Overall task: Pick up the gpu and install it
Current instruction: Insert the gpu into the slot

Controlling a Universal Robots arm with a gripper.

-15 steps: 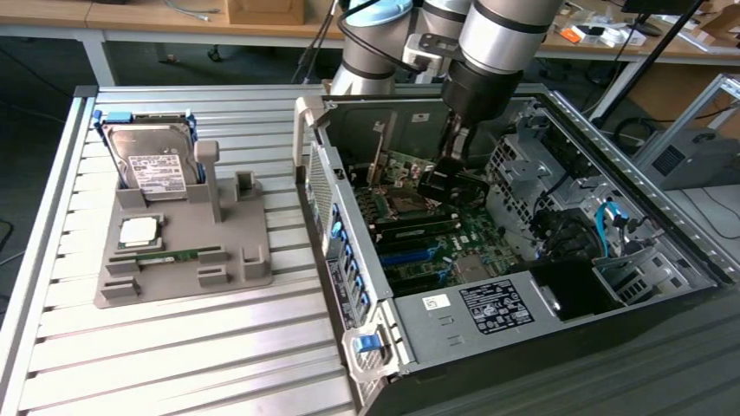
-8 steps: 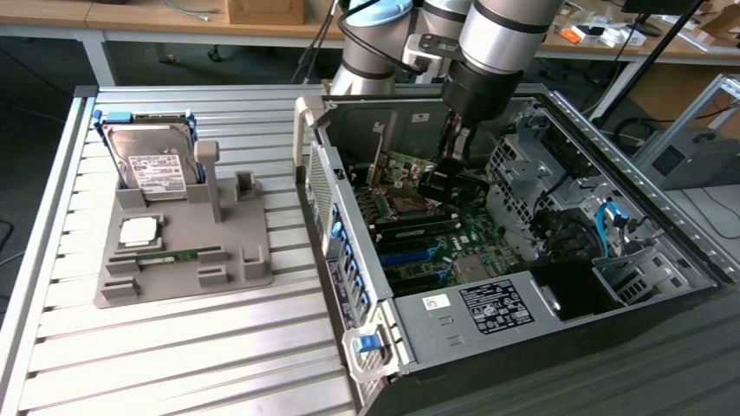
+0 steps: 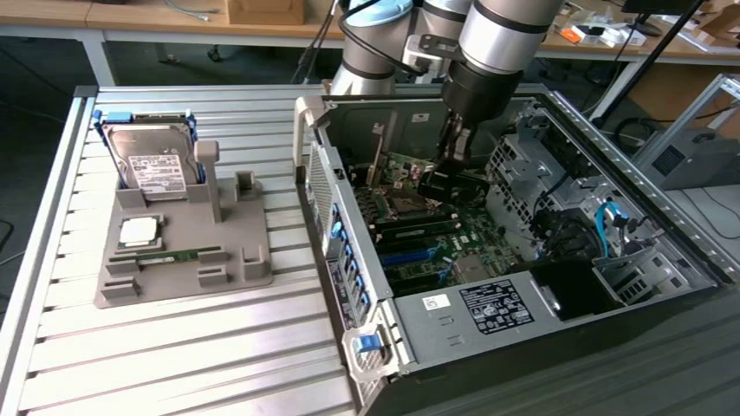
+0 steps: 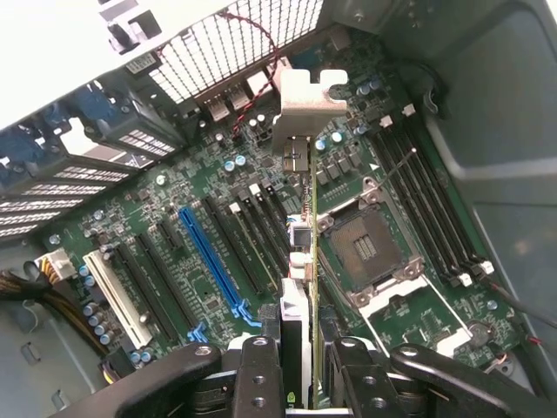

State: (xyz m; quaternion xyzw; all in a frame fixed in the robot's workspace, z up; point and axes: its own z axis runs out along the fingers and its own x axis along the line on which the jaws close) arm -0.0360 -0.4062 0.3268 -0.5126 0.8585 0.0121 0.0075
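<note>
One gpu, one gripper, one hard drive, one computer case — one holder

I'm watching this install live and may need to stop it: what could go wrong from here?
1. The gpu, held edge-on in the gripper, hangs beside the bare CPU socket; drifting sideways could strike it.
2. Several black slots lie close together; it might seat in the wrong one.
3. Its silver bracket could catch on the case's rear wall.

In the wrist view we see the gpu only edge-on between the jaws, with both faces hidden. The jaws' bases are cut off at the picture's edge. We cannot tell whether the card's far edge touches the motherboard.
</note>
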